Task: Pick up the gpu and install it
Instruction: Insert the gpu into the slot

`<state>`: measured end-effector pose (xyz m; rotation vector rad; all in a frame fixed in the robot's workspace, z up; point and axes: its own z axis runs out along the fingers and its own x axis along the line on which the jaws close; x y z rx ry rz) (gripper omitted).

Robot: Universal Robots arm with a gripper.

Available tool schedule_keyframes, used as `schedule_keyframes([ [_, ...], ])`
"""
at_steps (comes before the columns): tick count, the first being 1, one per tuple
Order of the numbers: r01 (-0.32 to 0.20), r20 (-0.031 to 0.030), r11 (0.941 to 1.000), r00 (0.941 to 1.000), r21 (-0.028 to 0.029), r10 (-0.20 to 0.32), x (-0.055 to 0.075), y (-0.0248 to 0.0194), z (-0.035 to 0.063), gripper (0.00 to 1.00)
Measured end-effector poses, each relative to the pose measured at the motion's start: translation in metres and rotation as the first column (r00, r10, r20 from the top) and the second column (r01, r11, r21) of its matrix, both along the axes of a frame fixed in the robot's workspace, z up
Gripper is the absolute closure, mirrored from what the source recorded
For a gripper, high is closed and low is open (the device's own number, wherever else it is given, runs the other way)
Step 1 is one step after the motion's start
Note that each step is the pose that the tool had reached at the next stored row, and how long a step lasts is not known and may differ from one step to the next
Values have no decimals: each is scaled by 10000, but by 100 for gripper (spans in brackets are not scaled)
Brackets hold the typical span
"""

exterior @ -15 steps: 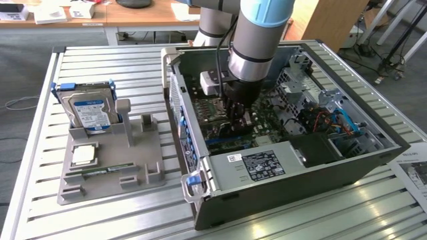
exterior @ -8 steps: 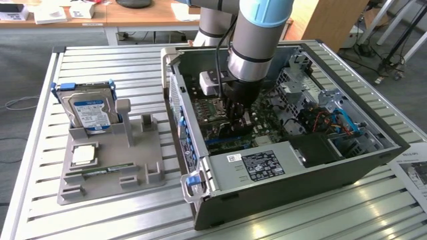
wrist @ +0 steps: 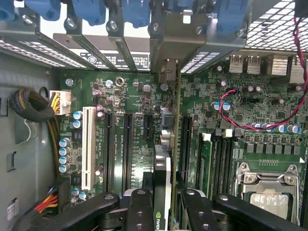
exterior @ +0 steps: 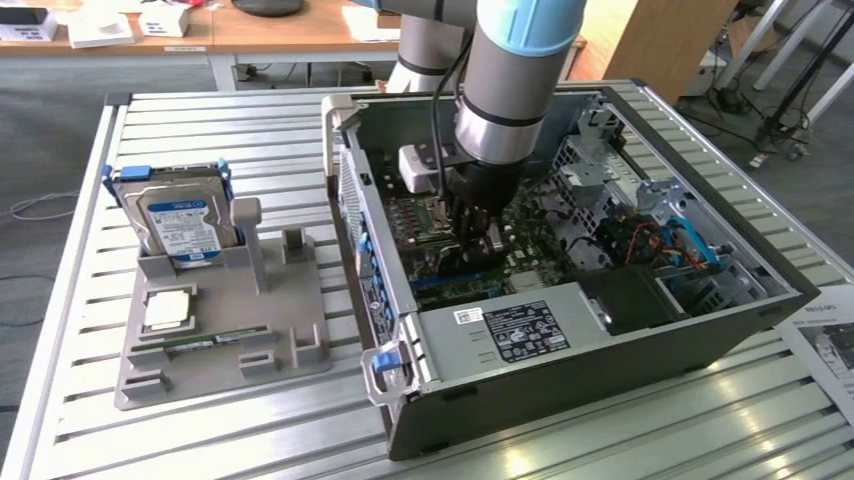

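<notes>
Inside the open computer case (exterior: 694, 330) | I had the fingers (wrist: 168, 204) partly closed on the gpu (wrist: 166, 144) | card stood edge-on over the motherboard (wrist: 125, 96), long axis along a slot (wrist: 184, 139), bracket end toward the rear wall.

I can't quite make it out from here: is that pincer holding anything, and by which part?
Yes: the pincer grips the gpu, a thin card standing on edge, by the edge facing away from the green board inside the computer case.
</notes>
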<state>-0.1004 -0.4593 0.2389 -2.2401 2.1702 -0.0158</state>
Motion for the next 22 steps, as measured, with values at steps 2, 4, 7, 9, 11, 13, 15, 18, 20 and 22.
schedule_keyframes([
  [2, -28, 49, 10000, 10000, 3, 28, 2, 0, -1, 73],
  [4, -31, 53, 10000, 10000, 2, 31, 2, 0, -1, 73],
  [7, -31, 59, 10000, 10000, 0, 31, -2, 0, 0, 73],
  [9, -32, 68, 10000, 10000, -1, 32, -8, 0, 0, 73],
  [11, -33, 75, 10000, 10000, 3, 33, -17, 0, -1, 73],
  [13, -32, 81, 10000, 10000, 4, 32, -26, 0, -1, 73],
  [15, -32, 86, 10000, 10000, 3, 32, -28, 0, 0, 73],
  [18, -31, 87, 10000, 10000, 4, 31, -29, 0, 0, 73],
  [20, -32, 92, 10000, 10000, 4, 31, -31, 0, 0, 73],
  [22, -31, 110, 10000, 9999, 3, 31, -34, 0, 0, 73],
])
